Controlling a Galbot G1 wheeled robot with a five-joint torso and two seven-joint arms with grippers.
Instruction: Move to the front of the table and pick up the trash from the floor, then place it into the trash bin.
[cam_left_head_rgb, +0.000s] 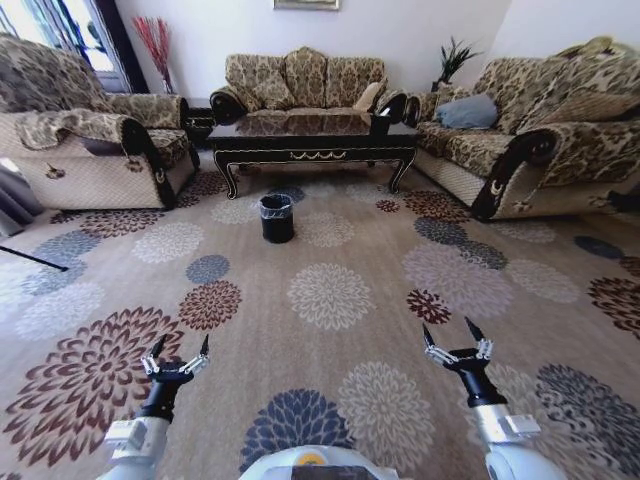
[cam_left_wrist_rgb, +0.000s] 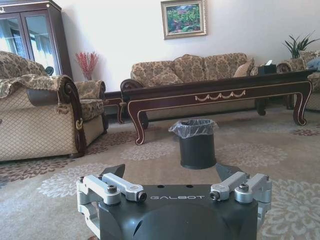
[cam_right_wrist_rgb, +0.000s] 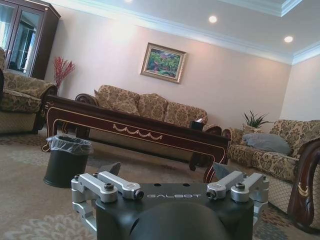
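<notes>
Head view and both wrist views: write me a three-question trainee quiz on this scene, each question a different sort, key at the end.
1. True or false: the trash bin stands on the carpet in front of the table, not under it.
2. Multiple choice: the left gripper and right gripper are A) both shut on trash, B) both open and empty above the carpet, C) one resting on the table.
3. Fill in: the bin's rim is covered by a plastic ____.

Key: 1 true; 2 B; 3 liner bag.
</notes>
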